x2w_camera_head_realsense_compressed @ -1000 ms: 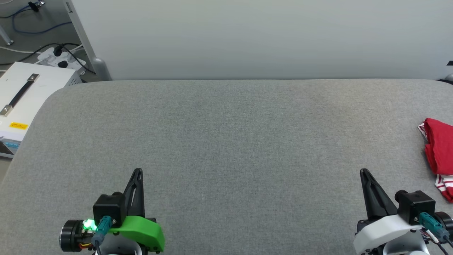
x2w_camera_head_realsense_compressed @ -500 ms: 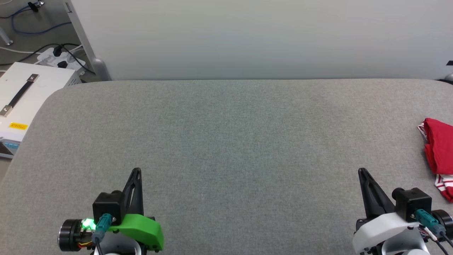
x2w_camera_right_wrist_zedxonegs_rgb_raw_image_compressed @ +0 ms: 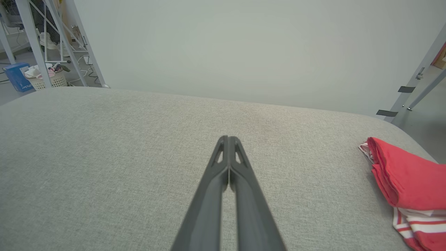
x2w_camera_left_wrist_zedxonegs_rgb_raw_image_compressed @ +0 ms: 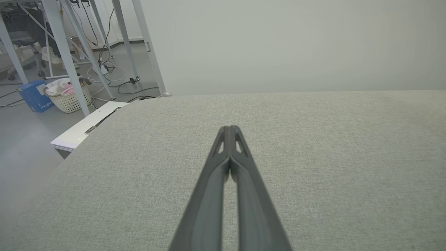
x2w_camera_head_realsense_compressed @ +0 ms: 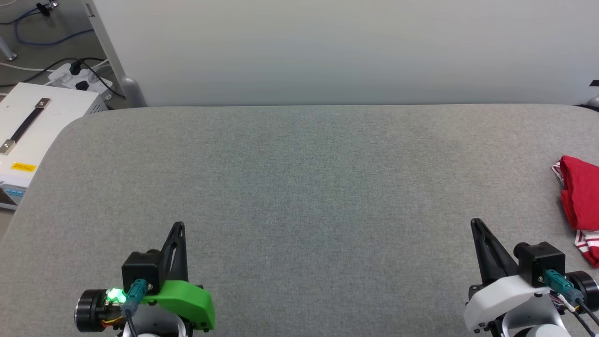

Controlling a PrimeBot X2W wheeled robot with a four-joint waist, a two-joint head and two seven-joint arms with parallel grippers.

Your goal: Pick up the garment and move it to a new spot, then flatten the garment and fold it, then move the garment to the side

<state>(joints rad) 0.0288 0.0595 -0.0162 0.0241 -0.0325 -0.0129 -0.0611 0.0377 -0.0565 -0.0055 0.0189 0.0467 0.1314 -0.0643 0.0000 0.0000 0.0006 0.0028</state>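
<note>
The red garment (x2w_camera_head_realsense_compressed: 581,201) lies folded in a thick bundle at the far right of the grey padded table (x2w_camera_head_realsense_compressed: 299,187), with red-white striped trim showing at its near end; the frame edge cuts it off. In the right wrist view the garment (x2w_camera_right_wrist_zedxonegs_rgb_raw_image_compressed: 406,181) sits to the right of my fingers. My right gripper (x2w_camera_head_realsense_compressed: 474,223) is shut and empty, high above the table at the near right, apart from the garment. Over the bare table at the near left, my left gripper (x2w_camera_head_realsense_compressed: 178,225) is shut and empty. Both wrist views show each pair of fingertips pressed together, left gripper (x2w_camera_left_wrist_zedxonegs_rgb_raw_image_compressed: 229,128), right gripper (x2w_camera_right_wrist_zedxonegs_rgb_raw_image_compressed: 228,138).
A white wall panel (x2w_camera_head_realsense_compressed: 337,51) rises behind the table's far edge. Left of the table stands a white box with a strap handle (x2w_camera_head_realsense_compressed: 32,121), with cables and a power strip (x2w_camera_head_realsense_compressed: 79,77) on the floor behind it. A laundry basket (x2w_camera_left_wrist_zedxonegs_rgb_raw_image_compressed: 68,96) sits further off among metal frame legs.
My right gripper has drifted slightly left and away from me. The left gripper and the garment have stayed put.
</note>
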